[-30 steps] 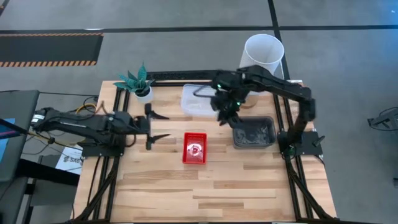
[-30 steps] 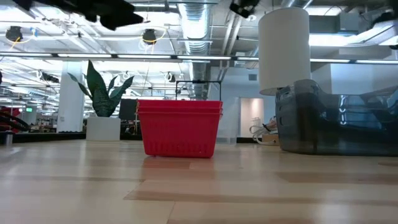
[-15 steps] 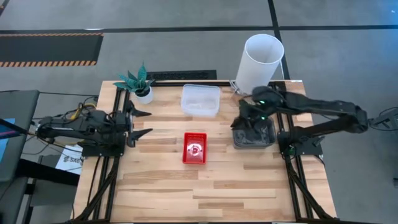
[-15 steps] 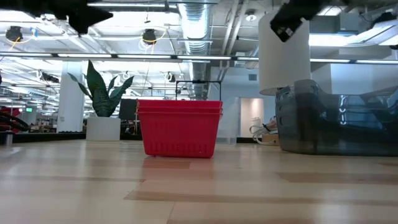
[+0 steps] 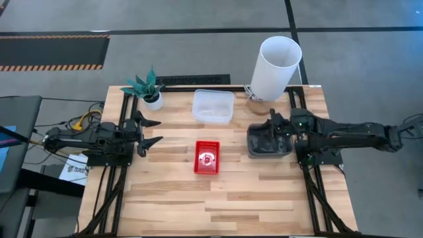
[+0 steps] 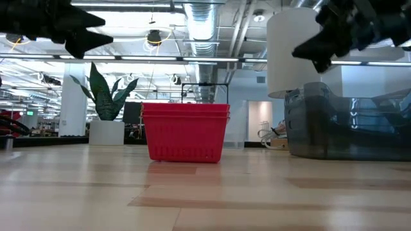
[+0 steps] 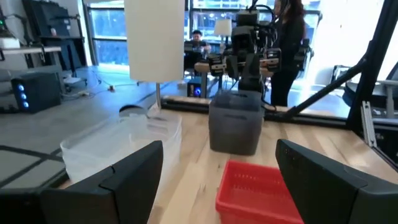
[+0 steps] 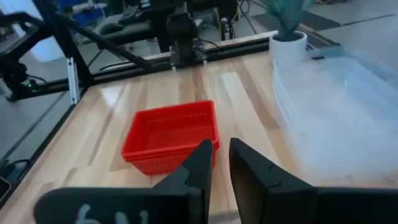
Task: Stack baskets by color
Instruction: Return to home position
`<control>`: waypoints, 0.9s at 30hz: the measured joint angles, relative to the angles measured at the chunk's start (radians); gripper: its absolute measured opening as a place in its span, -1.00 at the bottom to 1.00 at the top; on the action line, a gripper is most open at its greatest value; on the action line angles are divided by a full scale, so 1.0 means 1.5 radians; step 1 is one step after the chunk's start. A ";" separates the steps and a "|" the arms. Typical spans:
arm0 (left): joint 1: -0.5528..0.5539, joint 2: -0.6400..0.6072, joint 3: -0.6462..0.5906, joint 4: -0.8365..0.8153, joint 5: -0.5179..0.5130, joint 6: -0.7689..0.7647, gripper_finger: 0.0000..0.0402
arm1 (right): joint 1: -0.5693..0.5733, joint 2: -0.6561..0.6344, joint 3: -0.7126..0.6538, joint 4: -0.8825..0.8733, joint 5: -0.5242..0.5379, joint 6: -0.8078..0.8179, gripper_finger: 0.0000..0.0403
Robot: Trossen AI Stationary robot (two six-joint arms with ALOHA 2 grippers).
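Observation:
A stack of red mesh baskets (image 5: 207,157) rests on its base mid-table and also shows as the red stack (image 8: 171,134). Clear baskets (image 5: 213,106) sit nested behind it. Smoky grey baskets (image 5: 269,142) sit nested at the right. My right gripper (image 5: 270,125) hovers over the grey stack (image 6: 340,122), pointing toward the table's left. Its fingers (image 8: 219,149) stand a narrow gap apart with nothing between them. At the table's left edge, my left gripper (image 5: 151,131) is wide open and level, facing the red stack (image 7: 258,186).
A tall white cylinder (image 5: 276,63) stands at the far right, just behind the grey stack. A small potted plant (image 5: 147,88) is at the far left corner. Bare wood lies along the near half of the table (image 5: 218,205).
My right gripper has swung from above the clear baskets toward the table's right edge and down. It has tipped from pointing down to nearly level above the grey stack. My left gripper has drawn back toward the table's left edge and sunk a little. The baskets have stayed put.

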 joint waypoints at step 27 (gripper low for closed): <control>0.000 -0.094 -0.112 -0.004 -0.027 -0.074 0.48 | 0.000 -0.431 -0.236 -0.023 0.019 -0.007 -0.63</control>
